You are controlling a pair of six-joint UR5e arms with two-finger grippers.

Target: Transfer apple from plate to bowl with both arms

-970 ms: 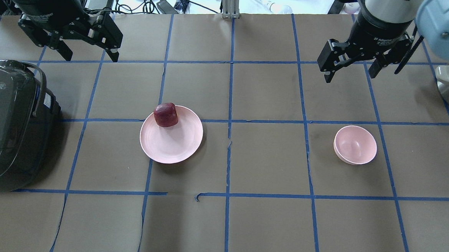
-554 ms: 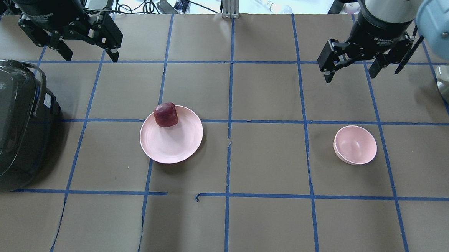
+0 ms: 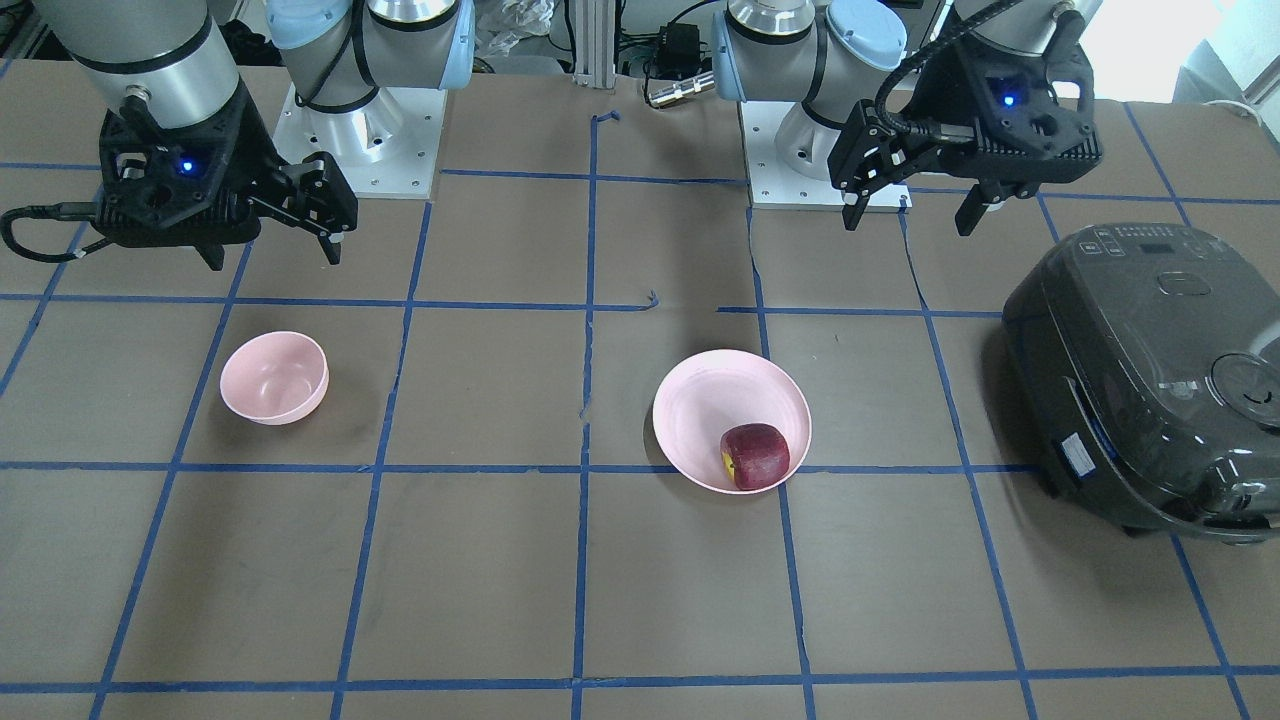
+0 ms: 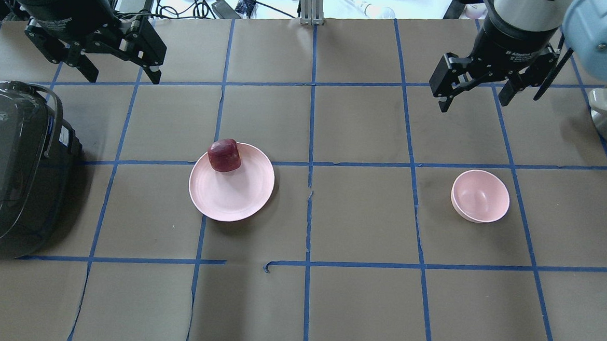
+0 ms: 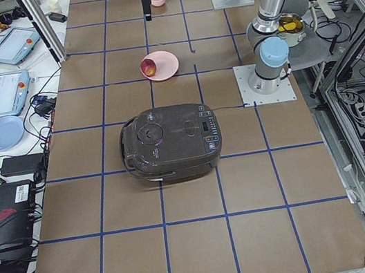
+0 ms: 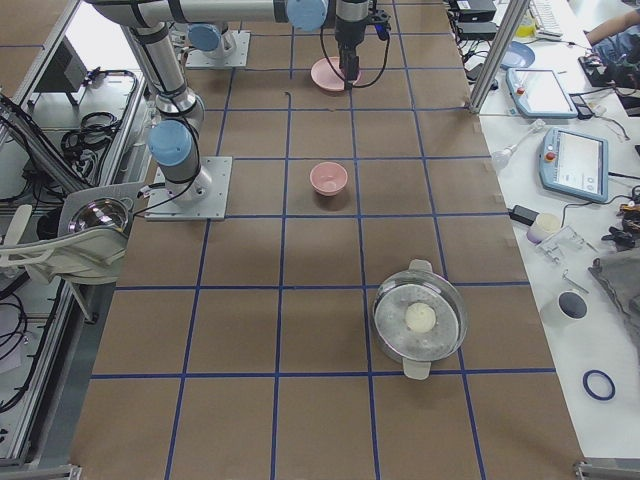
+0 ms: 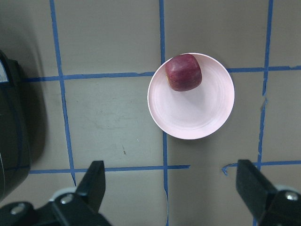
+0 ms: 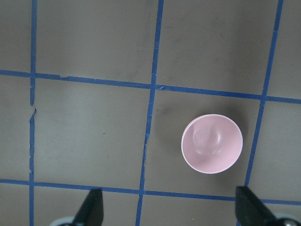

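arms (image 4: 519, 13) hold left tool (image 4: 124, 77) and right tool (image 4: 473, 103) high, jaws apart.

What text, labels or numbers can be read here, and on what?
White print on the body of the right gripper: too blurred to read.
Similar white print on the left gripper: too blurred to read.
Panel marks and side sticker on the rice cooker: too small to read.
No text on the apple, the plate or the bowl.
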